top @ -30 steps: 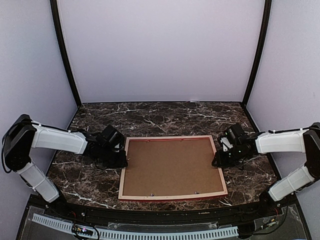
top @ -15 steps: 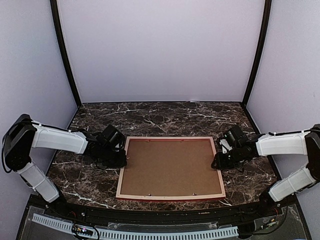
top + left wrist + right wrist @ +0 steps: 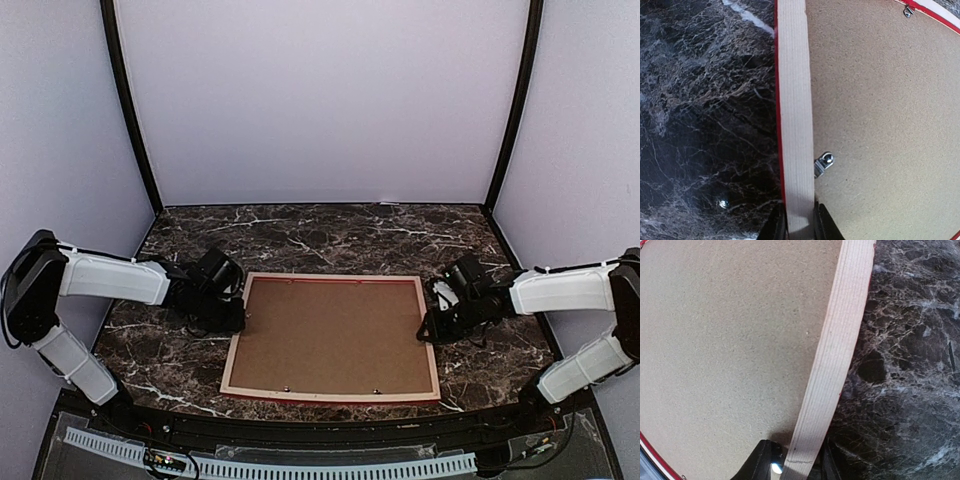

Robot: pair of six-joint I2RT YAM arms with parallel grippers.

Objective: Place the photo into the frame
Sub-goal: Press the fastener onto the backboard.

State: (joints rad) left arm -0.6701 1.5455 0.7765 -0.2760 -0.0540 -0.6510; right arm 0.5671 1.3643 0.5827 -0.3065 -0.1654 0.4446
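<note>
White shells cover the left arm (image 3: pixel 110 280) and right arm (image 3: pixel 560 290) between black joints; the left tool (image 3: pixel 240 318) and right tool (image 3: pixel 425 330) are black.

- The frame (image 3: pixel 796 125): pale, finely ribbed wood rails, with a thin bright red line showing along their edges.
- Backing board (image 3: pixel 330 335) inside the frame: plain matte brown, faintly speckled.
- Clip (image 3: pixel 824 162) on the board beside the frame's rail: silver metal.
- Table (image 3: pixel 330 235) under the frame: near-black marble pattern with white and tan veins.
- Walls (image 3: pixel 320 100) behind and to either side of the frame: plain pale lilac-grey, with black posts (image 3: pixel 128 110) at the corners.
- Left arm (image 3: pixel 110 280) and right arm (image 3: pixel 560 290), flanking the frame: white links, black joints.
- Left gripper (image 3: pixel 799 227) and right gripper (image 3: pixel 797 462) at the frame's rails: black.
</note>
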